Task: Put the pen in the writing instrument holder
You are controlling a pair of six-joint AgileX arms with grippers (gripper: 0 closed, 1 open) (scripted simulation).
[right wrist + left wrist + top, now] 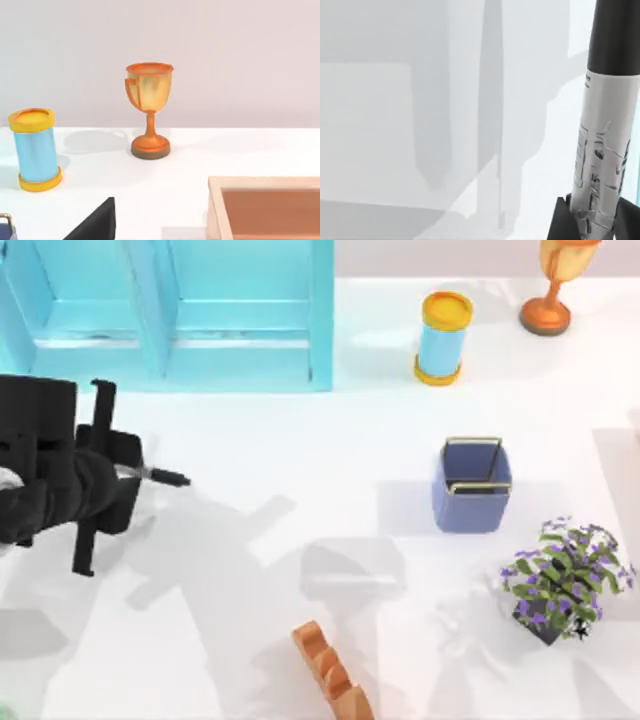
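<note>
While the left gripper [150,472] sat over the table's left side with its fingers clamped on the pen [600,150], the writing instrument holder [472,487] stood well apart on the right. From the wrist view the grip looked low on the barrel, so I figured a quick swing across could tilt the pen and clip the gold rim instead of dropping in. Right arm looked parked

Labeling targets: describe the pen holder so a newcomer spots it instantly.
Start on the table's right half, below the light-blue cylinder with yellow ends. The writing instrument holder stands left of the purple-flowered plant. It alone is square, periwinkle-blue, gold-rimmed.
</note>
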